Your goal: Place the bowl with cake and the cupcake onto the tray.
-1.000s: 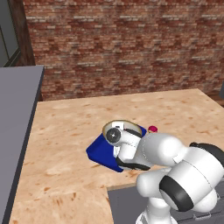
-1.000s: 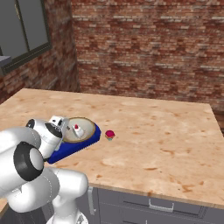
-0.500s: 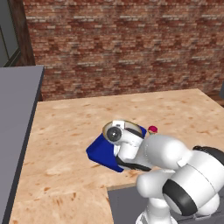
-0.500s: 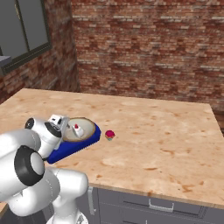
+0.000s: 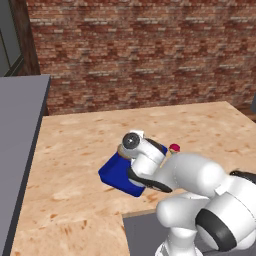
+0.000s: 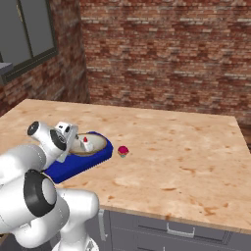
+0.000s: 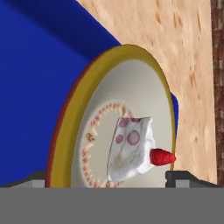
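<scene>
On tray (image 6: 73, 164) – bowl (image 7: 127, 131); cupcake (image 6: 123, 151) apart, counter (image 6: 186, 152) open rt.

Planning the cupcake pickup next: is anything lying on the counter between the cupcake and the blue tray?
Nothing. In the right base view, the stretch between the cupcake and the tray is bare wooden counter.

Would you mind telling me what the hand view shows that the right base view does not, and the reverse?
Hand view alone: the pattern ring inside the bowl, spots on the cake, and the open gripper's tips either side of the bowl. Right base view alone: the cupcake on the counter, beside and apart from the tray, plus the brick wall. Both: bowl on the tray.
</scene>
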{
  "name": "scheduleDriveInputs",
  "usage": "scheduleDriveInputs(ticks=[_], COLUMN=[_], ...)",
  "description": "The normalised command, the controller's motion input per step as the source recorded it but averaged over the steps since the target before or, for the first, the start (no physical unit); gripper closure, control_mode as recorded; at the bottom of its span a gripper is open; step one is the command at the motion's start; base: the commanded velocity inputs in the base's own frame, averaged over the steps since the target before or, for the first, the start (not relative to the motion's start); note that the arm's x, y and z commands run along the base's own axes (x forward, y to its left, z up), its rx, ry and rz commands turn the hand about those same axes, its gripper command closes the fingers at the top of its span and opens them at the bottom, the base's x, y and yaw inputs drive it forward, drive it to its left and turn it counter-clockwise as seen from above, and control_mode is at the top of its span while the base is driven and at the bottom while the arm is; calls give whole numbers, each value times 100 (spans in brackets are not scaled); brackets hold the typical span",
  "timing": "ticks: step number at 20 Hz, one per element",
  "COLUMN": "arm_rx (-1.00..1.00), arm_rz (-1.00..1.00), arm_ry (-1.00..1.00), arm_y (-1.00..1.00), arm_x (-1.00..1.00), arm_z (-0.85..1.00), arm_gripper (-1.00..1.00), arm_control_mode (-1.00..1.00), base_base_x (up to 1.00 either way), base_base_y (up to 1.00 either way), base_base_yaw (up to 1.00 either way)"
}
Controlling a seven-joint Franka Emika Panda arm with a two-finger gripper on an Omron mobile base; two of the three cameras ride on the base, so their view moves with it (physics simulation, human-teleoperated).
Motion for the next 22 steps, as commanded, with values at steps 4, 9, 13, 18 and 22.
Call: scheduleDriveInputs(ticks=[4,9,13,18,22], arm_rx=[0,0,0,0,0], arm_rz=[-3,0,0,0,0], arm_ry=[6,1,-1,-5,-2], arm_y=[0,0,0,0,0], arm_x=[0,0,0,0,-3], arm_z=[9,0,-1,-14,-28], arm_gripper=[-100,-100,-100,-100,-100], arm_control_mode=[-100,-100,-100,-100,-100], base_base_x=[0,0,0,0,0], base_base_y=[0,0,0,0,0], base_base_yaw=[0,0,0,0,0])
